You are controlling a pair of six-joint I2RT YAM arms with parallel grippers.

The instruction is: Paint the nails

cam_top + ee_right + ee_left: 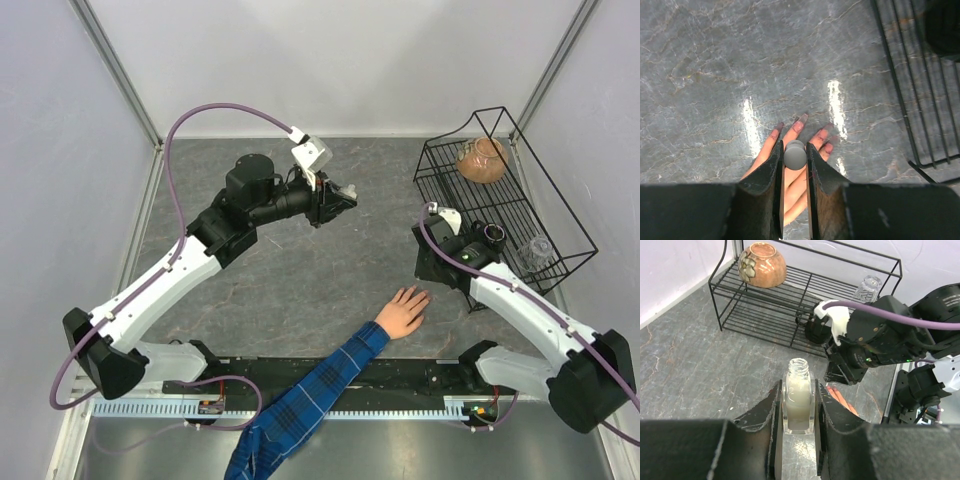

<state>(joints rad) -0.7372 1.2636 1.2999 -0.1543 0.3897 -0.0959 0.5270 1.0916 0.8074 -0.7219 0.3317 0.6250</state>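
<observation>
A light-skinned hand (405,310) with a blue plaid sleeve (310,395) lies flat on the grey table, fingers pointing away. Its small pinkish nails (801,121) show in the right wrist view just beyond my fingertips. My right gripper (795,147) is shut on a round grey brush cap (795,156) and hovers above the fingers; the brush tip is hidden. My left gripper (799,390) is shut on an open glass bottle of whitish polish (799,402), held upright above the table, beyond the hand (840,397) and a little to its left. The left gripper also shows in the top view (340,200).
A black wire rack (520,215) stands at the right, close behind the right arm. It holds a brown bowl (483,160), a clear glass (535,252) and a dark cup (494,233). White walls surround the table.
</observation>
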